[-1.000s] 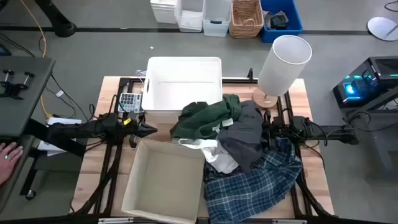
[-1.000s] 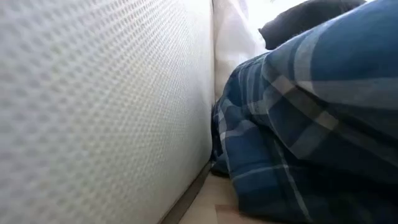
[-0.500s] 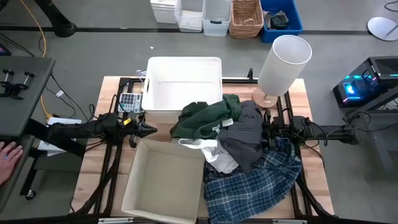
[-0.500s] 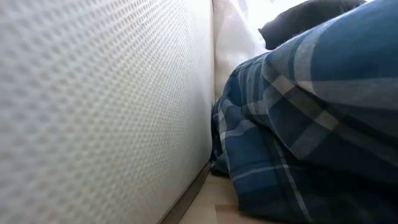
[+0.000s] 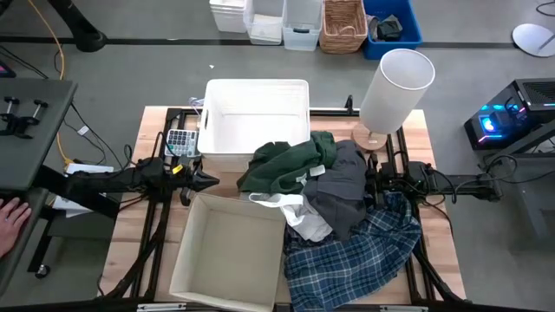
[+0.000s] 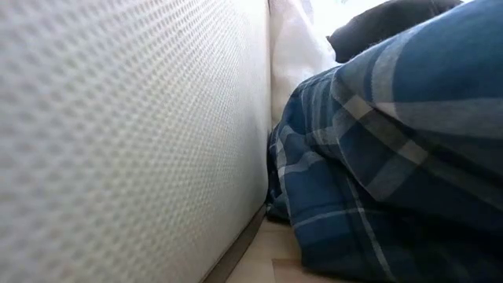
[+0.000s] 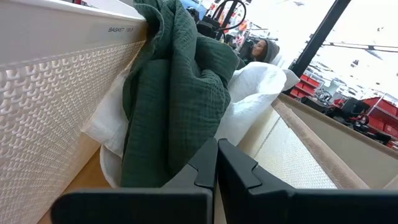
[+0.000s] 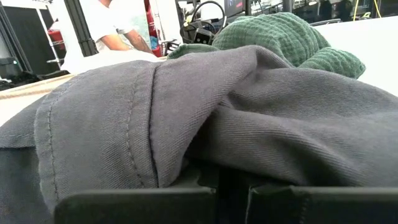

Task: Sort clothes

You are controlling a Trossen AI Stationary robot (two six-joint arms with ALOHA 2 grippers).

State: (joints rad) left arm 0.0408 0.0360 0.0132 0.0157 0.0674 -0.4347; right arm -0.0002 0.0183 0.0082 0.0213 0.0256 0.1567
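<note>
At the near edge of the worktop (image 5: 438, 260) the blue-and-white plaid shirt (image 5: 351, 256) lies spread, its hem at the worktop's front. In the low view the plaid shirt presses against the side wall of the cardboard box (image 5: 230, 247), which stands just left of it.

Behind the shirt, a white garment (image 5: 303, 217) shows between the box's far right corner and the dark grey garment (image 5: 342, 195), which lies heaped over the shirt's far part. The right gripper (image 5: 375, 185) sits at the grey garment's right edge; in the right wrist view the grey cloth fills the picture directly ahead of the jaws and hides their tips, but they are close together.

The left gripper (image 7: 216, 163) rests low on the worktop between the box and the white bin (image 5: 257, 121), pointing toward the pile. Its jaws are pressed together with nothing between them, their tips just short of the dark green garment (image 7: 177, 93).

The green garment lies at the pile's far left, draped against the front wall of the bin, with white cloth under it. Farther right, a white lamp (image 5: 390, 91) stands on a round wooden base beside the pile.

At the far left a person's hand (image 5: 10, 218) rests by a side desk.
</note>
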